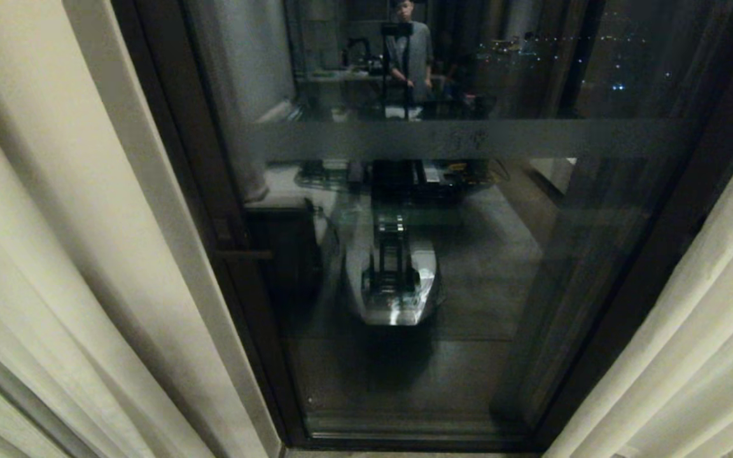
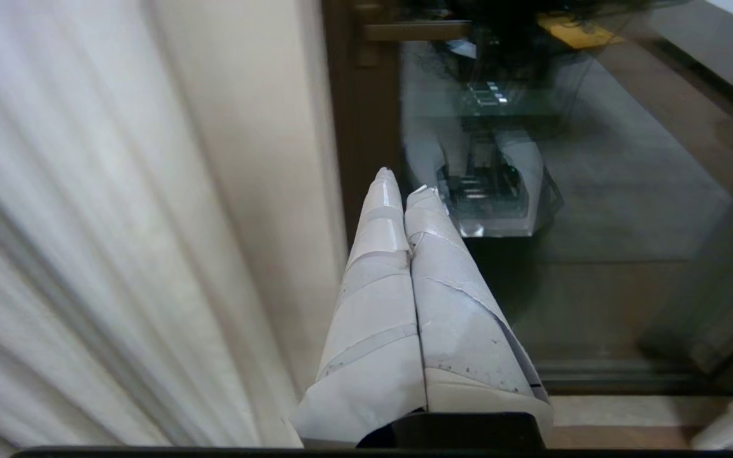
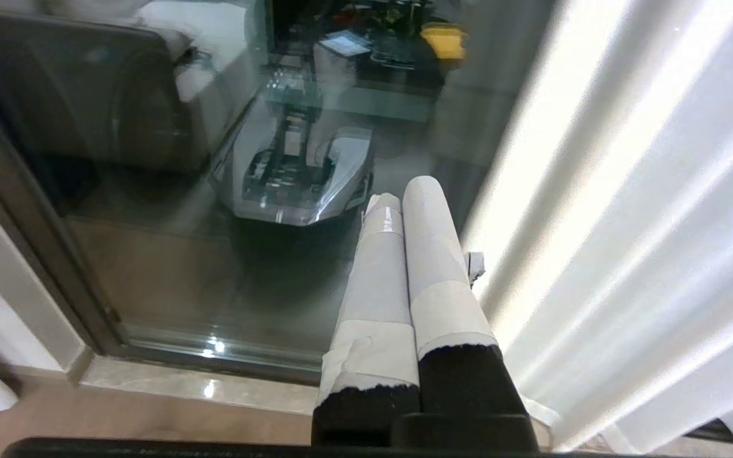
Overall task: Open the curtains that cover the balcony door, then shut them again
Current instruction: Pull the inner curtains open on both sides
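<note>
Two cream woven curtains (image 1: pixel 86 254) hang parted from overhead, baring the dark-framed glass balcony door (image 1: pixel 443 267). Beside the left panel, the taped left gripper (image 2: pixel 403 180) is pressed together, holding nothing. By the right panel, the right gripper (image 3: pixel 403 191) likewise. Reaching like this, pressed-together fingers may slide off the fabric or knock the glass.

Left gripper (image 2: pixel 404 184) – right gripper (image 3: pixel 404 194) – closed (both empty).
</note>
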